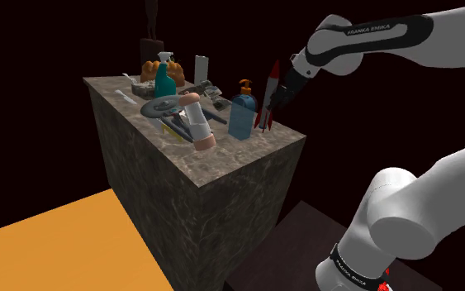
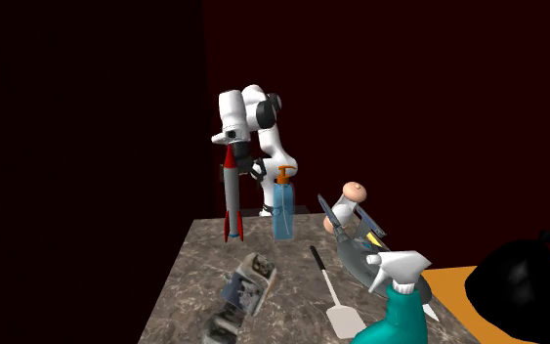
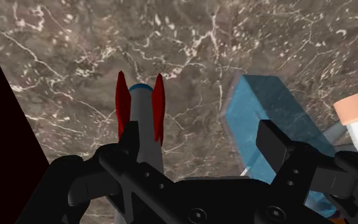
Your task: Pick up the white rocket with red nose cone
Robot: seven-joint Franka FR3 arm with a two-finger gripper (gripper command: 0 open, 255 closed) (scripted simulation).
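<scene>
The rocket (image 1: 268, 97) stands upright on the marble counter (image 1: 222, 161), close to the edge at the shoulder view's right. It has a pale grey-white body, red fins and a red nose (image 2: 231, 156). My black gripper (image 1: 272, 101) hangs around its upper part, coming down from above (image 2: 237, 154). In the wrist view the rocket (image 3: 143, 121) lies just inside the left finger (image 3: 130, 137). The right finger (image 3: 271, 143) stands far off from it, so the gripper (image 3: 199, 141) is open and clasps nothing.
A blue soap bottle (image 1: 240, 116) with an orange pump stands right beside the rocket (image 3: 266, 114). Further along the counter lie a pink-capped tube (image 1: 197, 124), a teal spray bottle (image 2: 400, 313), a spatula (image 2: 333, 293) and several small items. The counter edge drops off beside the rocket.
</scene>
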